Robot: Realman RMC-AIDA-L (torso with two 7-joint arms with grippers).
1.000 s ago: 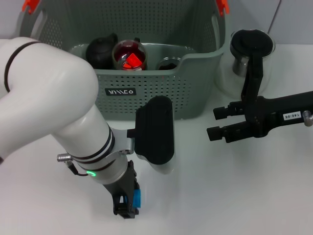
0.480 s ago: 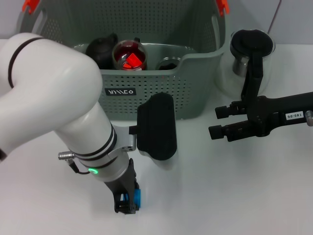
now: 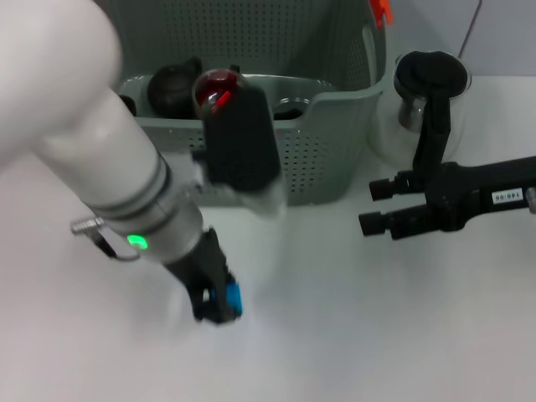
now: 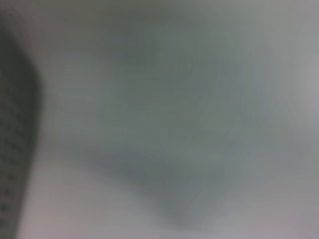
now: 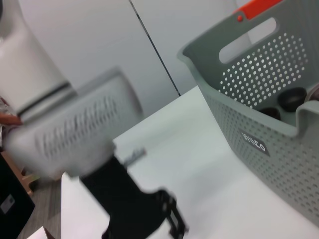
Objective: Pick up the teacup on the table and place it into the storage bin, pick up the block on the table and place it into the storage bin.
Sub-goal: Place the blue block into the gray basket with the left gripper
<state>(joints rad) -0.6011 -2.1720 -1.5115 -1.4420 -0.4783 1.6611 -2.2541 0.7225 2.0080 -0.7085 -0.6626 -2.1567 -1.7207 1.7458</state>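
I read this as the block step: my left claw [image 3: 219, 303] is closed on the blue block [image 3: 232, 297], low over the white surface [image 3: 360, 335], in front of the storage bin [image 3: 335, 159]. Next: lift over the rim, release. My right claw [image 3: 377, 209] is parked beside the bin, fingers apart, empty.

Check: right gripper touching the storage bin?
Apart. Head view shows bare white table between the right gripper and the storage bin; the left gripper works nearer the robot.

The storage bin [image 3: 335, 126] looks like matt grey perforated plastic with orange clips [image 3: 381, 10]. The table [image 3: 377, 335] is smooth, matt white. At two o'clock, a glass jug [image 3: 410, 109] shines.
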